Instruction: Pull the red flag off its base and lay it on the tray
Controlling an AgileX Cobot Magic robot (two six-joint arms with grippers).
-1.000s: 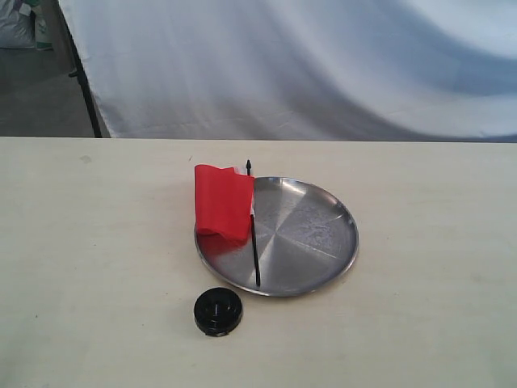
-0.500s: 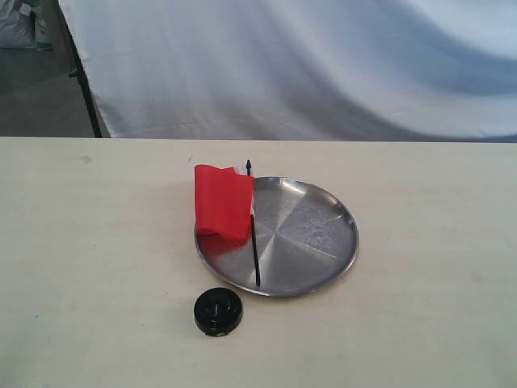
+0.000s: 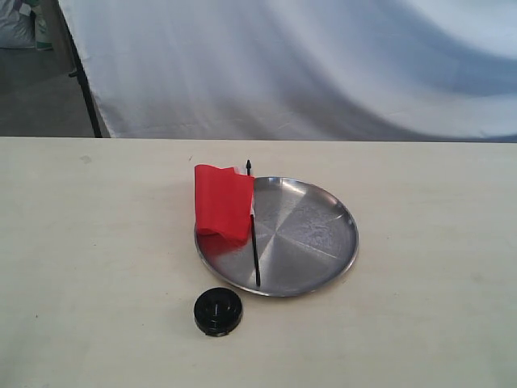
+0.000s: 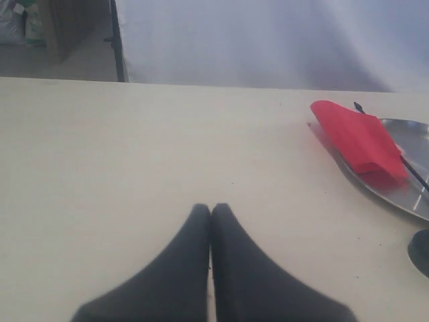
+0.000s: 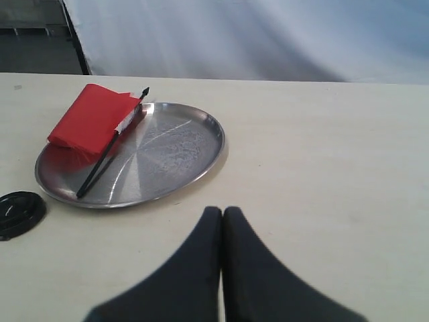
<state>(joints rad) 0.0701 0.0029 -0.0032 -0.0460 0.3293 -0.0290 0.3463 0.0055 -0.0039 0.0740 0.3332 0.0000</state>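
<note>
- Looks finished to me: the red cloth flag on its thin black stick (image 3: pixel 222 202) lies on the round shiny steel tray (image 3: pixel 323 234), ahead of my right pincer (image 5: pixel 222 209) and off the small round black plastic base (image 3: pixel 218 311).
- That one and my left pincer (image 4: pixel 211 206) are closed tight and empty; I'd only park them next.
- The stick's long axis runs away from the pincers, tip farthest.

The exterior camera stands off the near edge of the table (image 3: pixel 97 242), raised and tilted down toward a white backdrop cloth (image 3: pixel 323 65), with the tray (image 3: pixel 311 234) at mid-frame, moderately near. Each wrist camera rides low behind its left gripper (image 4: pixel 211 208) or right gripper (image 5: pixel 222 210), looking almost level toward that cloth. All views share the tray, the red flag (image 3: pixel 220 202) and the base (image 3: pixel 218 311); the left wrist view cuts them at its frame edge.
</note>
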